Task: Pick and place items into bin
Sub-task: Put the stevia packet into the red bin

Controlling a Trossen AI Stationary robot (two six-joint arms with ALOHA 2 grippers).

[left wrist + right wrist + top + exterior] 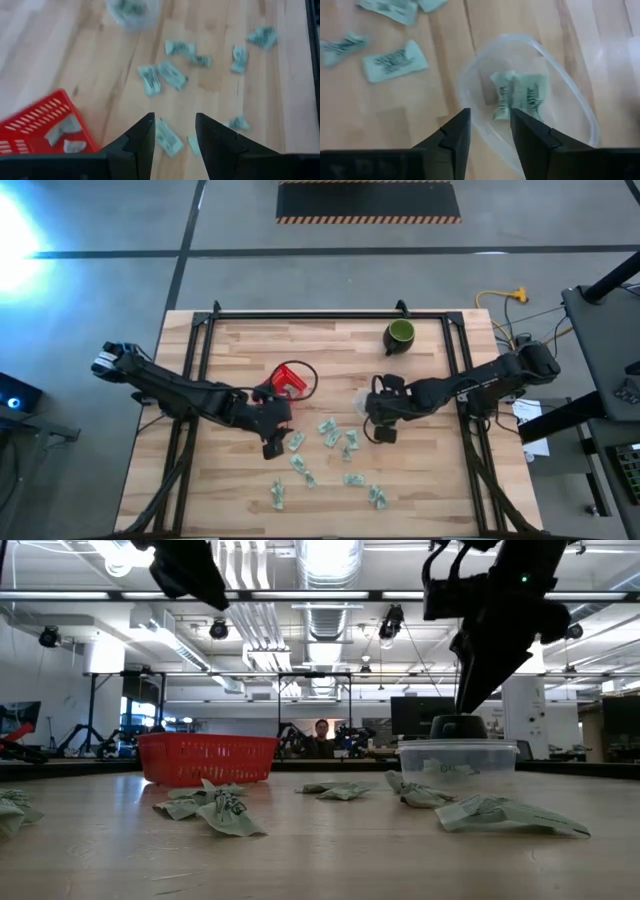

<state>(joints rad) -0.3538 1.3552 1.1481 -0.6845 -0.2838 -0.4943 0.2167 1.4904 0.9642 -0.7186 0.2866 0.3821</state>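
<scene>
1. Your left gripper [173, 131] hangs over the wood with its jaws parted a moderate way and nothing between them. One wrapped packet [168, 138] lies on the table directly under the gap, so the arm looks lined up for a straight drop onto it.

2. The red basket [30, 131] sits just to one side of those jaws and already holds a couple of packets, near enough that a carry would be short.

3. Your right gripper [489, 131] is poised above the clear plastic tub [580, 107], jaws slightly apart and empty. Two packets lie in the tub [522, 95] just beyond the fingertips, which suggests this arm uses the tub as its bin.

4. The remaining loose packets [330, 435] are scattered on the table [200, 490] between and in front of both grippers, within reach of either arm.

5. The dark green cup [400, 335] stands well clear beyond the right gripper; leave it alone.
</scene>
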